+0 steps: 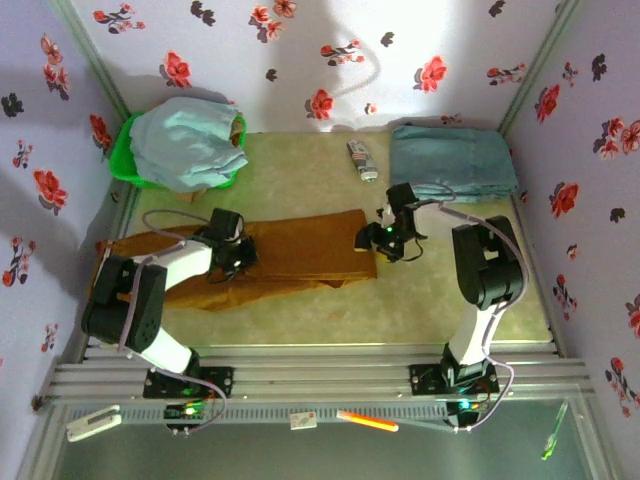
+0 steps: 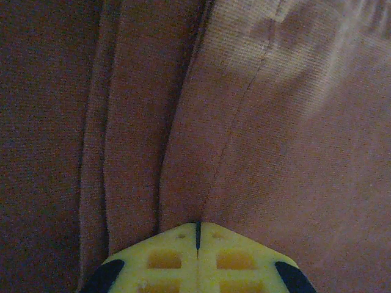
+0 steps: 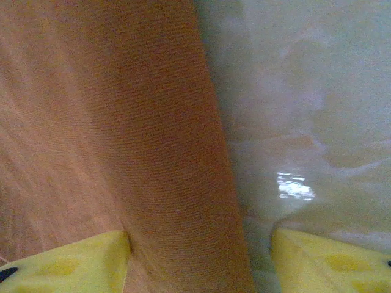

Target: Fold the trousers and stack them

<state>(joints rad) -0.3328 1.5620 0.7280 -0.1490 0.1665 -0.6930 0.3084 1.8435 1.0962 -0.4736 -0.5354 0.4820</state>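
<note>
The mustard-brown trousers [image 1: 300, 255] lie stretched left to right across the middle of the table. My left gripper [image 1: 235, 255] rests on their left half. In the left wrist view its yellow fingertips [image 2: 183, 235] are pressed together, and a crease of the trousers [image 2: 275, 122] runs into the seam between them. My right gripper [image 1: 378, 240] sits at the trousers' right end. Seen from the right wrist, it [image 3: 200, 235] stands open, one finger [image 3: 67, 262] over the cloth [image 3: 122, 122] and the other over bare table [image 3: 305, 91], with the cloth edge between them.
A green basket [image 1: 124, 160] holding pale blue cloth [image 1: 185, 140] stands at the back left. A folded blue-grey garment pile [image 1: 455, 160] lies at the back right, with a small remote-like object [image 1: 362, 160] beside it. Flowered walls close in three sides.
</note>
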